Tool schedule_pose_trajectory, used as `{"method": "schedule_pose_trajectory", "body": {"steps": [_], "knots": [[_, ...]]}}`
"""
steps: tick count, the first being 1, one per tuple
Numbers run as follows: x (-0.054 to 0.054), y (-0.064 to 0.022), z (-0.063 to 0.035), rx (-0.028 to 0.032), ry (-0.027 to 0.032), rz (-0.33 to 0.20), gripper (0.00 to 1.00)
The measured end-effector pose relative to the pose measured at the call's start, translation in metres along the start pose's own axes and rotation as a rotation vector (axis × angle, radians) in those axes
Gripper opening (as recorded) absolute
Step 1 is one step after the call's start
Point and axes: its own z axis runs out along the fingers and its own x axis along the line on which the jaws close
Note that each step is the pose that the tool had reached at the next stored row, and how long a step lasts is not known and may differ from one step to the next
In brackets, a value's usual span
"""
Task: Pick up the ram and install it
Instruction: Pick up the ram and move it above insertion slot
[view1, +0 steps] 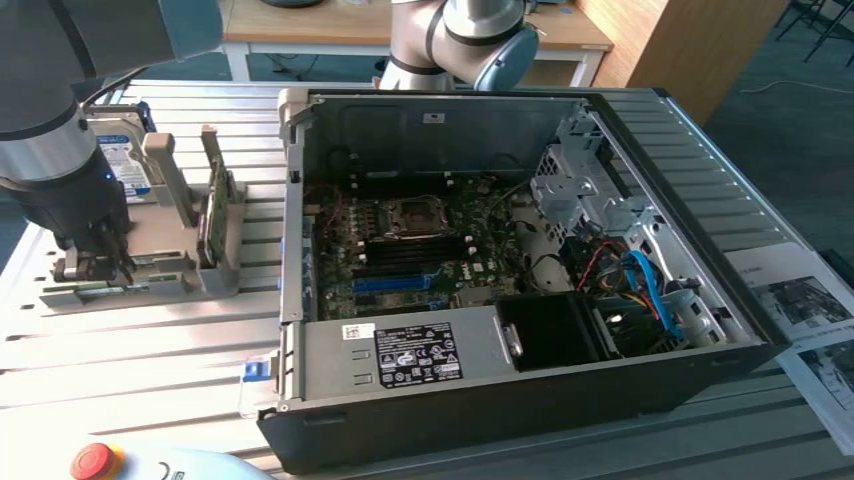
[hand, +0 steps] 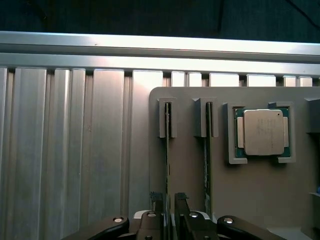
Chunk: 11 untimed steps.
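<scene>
The task is judged to be at its very beginning. The long, thin green circuit-board stick that is the ram (hand: 168, 150) is seen edge-on, seated upright in a slot of the flat grey plastic holder plate (hand: 190, 175), which lies on the ribbed aluminium counter (hand: 75, 150). The black two-fingered end effector (hand: 168, 200) is lowered over one end of the ram, its fingers parted with the stick between them (a slim gap is made out on each side, so no grip is judged closed). A second similar stick (hand: 207, 150) sits in the neighbouring slot. Nothing has been lifted. The open black computer case (view1: 534, 390) stands well apart toward the exterior view's right, and its green motherboard (view1: 441, 265) is yet to receive the ram.
</scene>
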Motion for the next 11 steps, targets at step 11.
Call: {"method": "schedule_pose_trajectory", "body": {"steps": [11], "knots": [[-0.0018, -0.0001, 0.0003, 0.0001, -0.0001, 0.0, 0.24]]}}
